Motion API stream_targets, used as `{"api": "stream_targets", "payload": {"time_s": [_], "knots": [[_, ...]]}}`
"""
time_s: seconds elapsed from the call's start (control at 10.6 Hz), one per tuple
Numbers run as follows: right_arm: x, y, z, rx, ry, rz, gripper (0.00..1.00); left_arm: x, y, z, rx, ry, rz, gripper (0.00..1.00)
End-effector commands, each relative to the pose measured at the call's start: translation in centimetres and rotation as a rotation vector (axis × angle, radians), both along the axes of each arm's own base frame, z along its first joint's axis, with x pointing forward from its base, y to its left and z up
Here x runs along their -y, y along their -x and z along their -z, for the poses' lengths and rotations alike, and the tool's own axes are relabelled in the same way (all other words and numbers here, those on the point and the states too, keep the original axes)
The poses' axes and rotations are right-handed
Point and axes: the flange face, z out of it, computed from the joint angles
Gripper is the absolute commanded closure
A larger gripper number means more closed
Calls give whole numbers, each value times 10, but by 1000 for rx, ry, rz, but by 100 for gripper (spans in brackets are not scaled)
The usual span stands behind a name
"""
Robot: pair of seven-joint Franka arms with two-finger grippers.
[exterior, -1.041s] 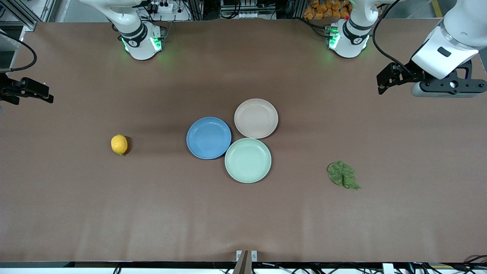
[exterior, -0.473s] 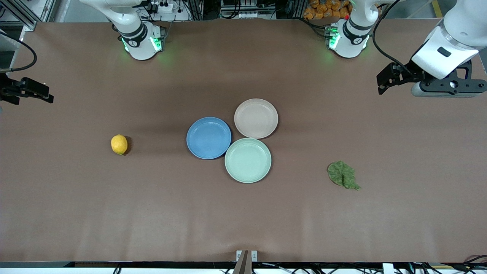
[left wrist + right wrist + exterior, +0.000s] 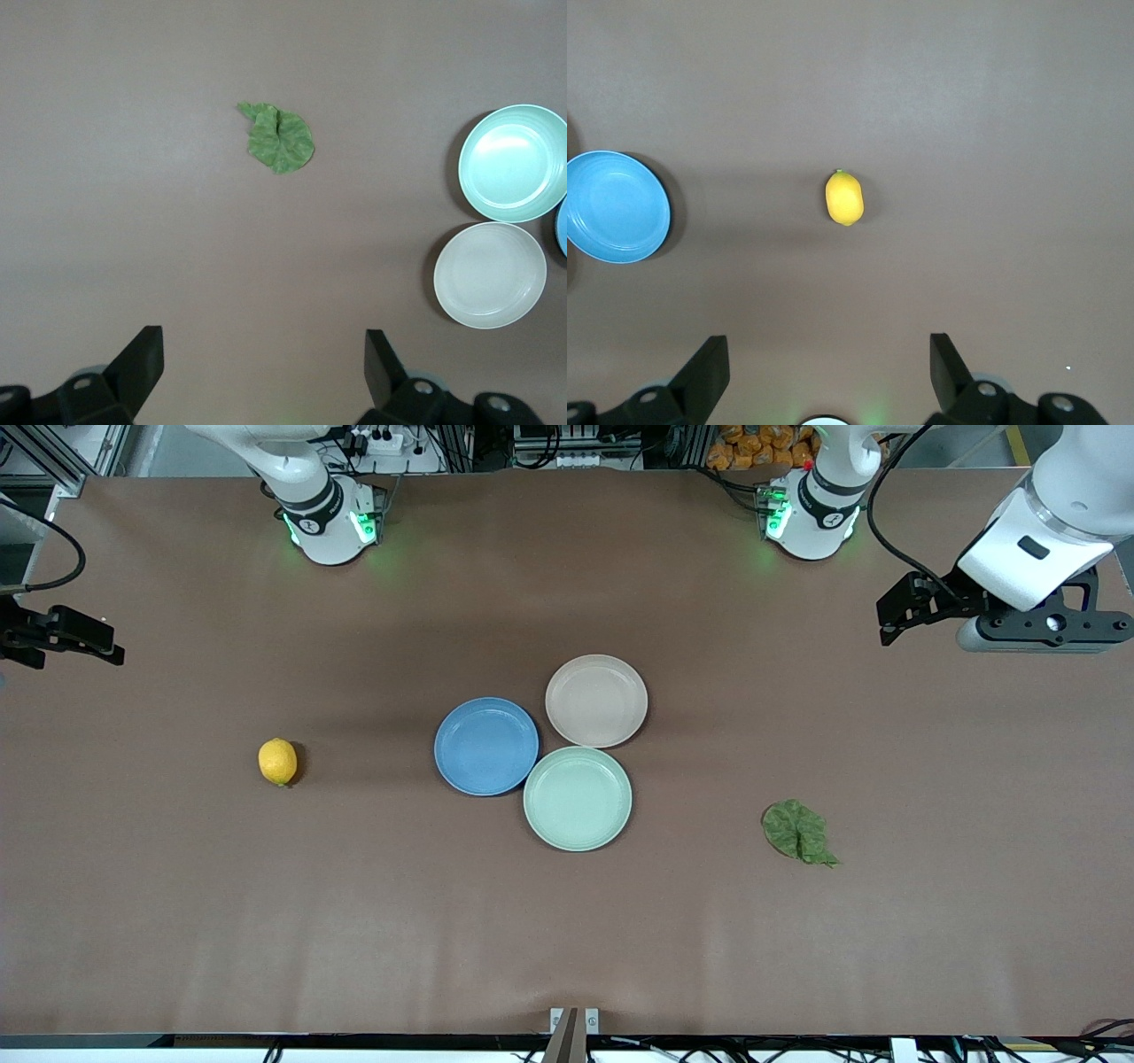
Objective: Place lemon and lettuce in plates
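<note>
- Bench (image 3: 567,939): a broad brown surface reaching nearly to every edge of the front view, with wide bare stretches around the plate cluster at its middle.
- Left end effector (image 3: 890,622): up over the bench at the left arm's end, well apart from the blue plate; in the left wrist view its fingers (image 3: 142,359) stand spread wide with nothing between them.
- Right end effector (image 3: 106,648): up over the bench at the right arm's end, also well apart from the blue plate; its fingers (image 3: 709,367) are likewise spread wide and hold nothing.
- Mint-green plate (image 3: 578,798): nearer the front camera than the blue plate, rim touching it on the side toward the left arm's end.
- Blue plate (image 3: 486,746): bare inside, sitting at the middle of the bench, with open bench on its side toward the right arm's end.
- Beige-pink plate (image 3: 596,701): bare inside, farther from the front camera than the blue plate, rim just beside it and the mint-green one.
- Lettuce (image 3: 798,831): lies flat on the bench, well apart from the blue plate toward the left arm's end, somewhat nearer the front camera, pointed tip toward the camera.
- Lemon (image 3: 277,761): rests on the bench well apart from the blue plate toward the right arm's end, about level with it, with clear room all round.
</note>
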Motion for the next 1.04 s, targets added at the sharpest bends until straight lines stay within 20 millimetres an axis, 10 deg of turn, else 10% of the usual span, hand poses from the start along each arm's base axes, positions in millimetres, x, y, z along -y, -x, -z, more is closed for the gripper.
{"api": "stream_targets", "payload": {"time_s": [0.0,0.57,0.95], "knots": [[2,1,-2,-2,-15,18,0,-1,-3,-4,-2,2,24,0],[2,1,-2,-3,-15,20,0,3,-17,12,7,8,29,0],[2,1,-2,-3,-15,18,0,6,-61,74,-16,30,26,0]]}}
